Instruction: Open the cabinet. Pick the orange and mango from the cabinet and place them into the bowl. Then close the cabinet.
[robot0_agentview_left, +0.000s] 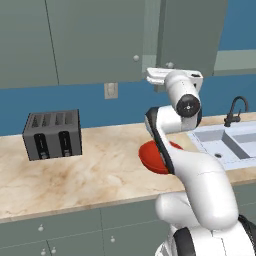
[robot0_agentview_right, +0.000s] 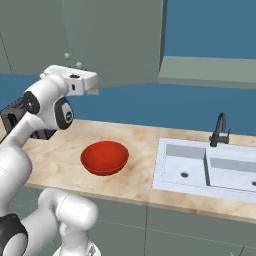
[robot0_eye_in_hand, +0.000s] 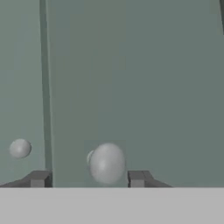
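Note:
The grey-green cabinet (robot0_eye_in_hand: 131, 87) faces me with the right door partly open and the left shut, but the orange and mango are hidden. In the hand view my gripper (robot0_eye_in_hand: 88, 178) straddles the right door's round pale knob (robot0_eye_in_hand: 107, 162). The right fingertip (robot0_eye_in_hand: 137, 178) stands close beside the knob and the left fingertip (robot0_eye_in_hand: 39, 178) a clear gap away, so the jaws are part-way open. The other door's knob (robot0_eye_in_hand: 19, 148) is left of the seam. The white hand (robot0_agentview_left: 165, 76) is raised to the doors' lower edge. The red bowl (robot0_agentview_right: 105, 157) sits on the counter below, partly behind the arm (robot0_agentview_left: 147, 155).
A dark toaster (robot0_agentview_left: 52, 134) stands at the left of the marble counter (robot0_agentview_left: 90, 175). The sink (robot0_agentview_right: 210, 167) with its black faucet (robot0_agentview_right: 220, 130) lies to the right. Knobbed drawers (robot0_agentview_left: 50, 230) run under the counter. A wall outlet (robot0_agentview_left: 110, 90) sits beneath the cabinet.

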